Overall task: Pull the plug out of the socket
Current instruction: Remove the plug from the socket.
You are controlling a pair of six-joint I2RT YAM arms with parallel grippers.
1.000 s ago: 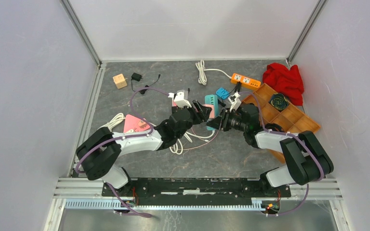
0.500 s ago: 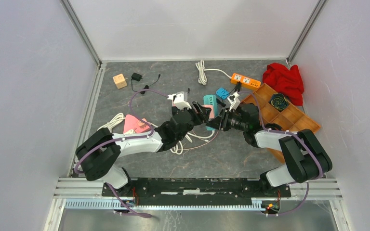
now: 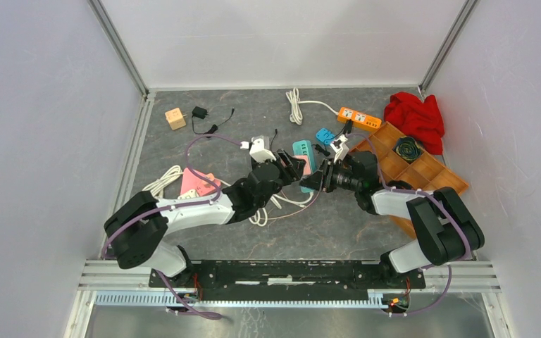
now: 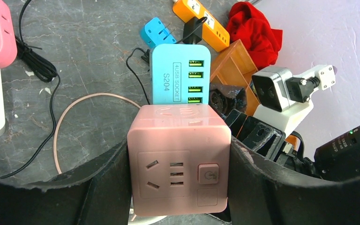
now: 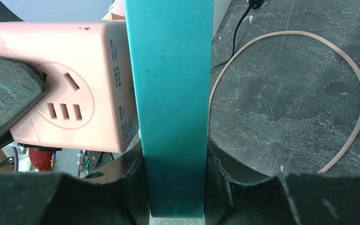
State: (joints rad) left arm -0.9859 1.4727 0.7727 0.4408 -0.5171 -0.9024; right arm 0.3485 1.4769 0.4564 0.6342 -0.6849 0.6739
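A pink cube socket [image 4: 178,159] sits between the fingers of my left gripper [image 4: 178,183], which is shut on its two sides. A teal USB plug block [image 4: 180,75] stands close to the cube's far face. In the right wrist view my right gripper [image 5: 176,187] is shut on the teal plug [image 5: 171,93], whose side has a small gap to the pink socket [image 5: 70,84]. In the top view the two grippers meet mid-table, left [image 3: 296,169] and right [image 3: 318,179], with the teal plug [image 3: 301,149] between and beyond them. A thin pink cord [image 5: 356,93] loops on the table.
An orange power strip [image 3: 358,117], red cloth [image 3: 415,118] and wooden tray [image 3: 423,172] lie at the back right. A small blue plug [image 3: 324,136] lies behind the grippers. A pink power strip [image 3: 197,184] and white cables [image 3: 165,179] lie left. A wooden cube [image 3: 175,118] and black adapter [image 3: 199,112] lie at the back left.
Both grippers, still holding the socket and the plug together, have shifted slightly left. The plug and socket remain close to each other.
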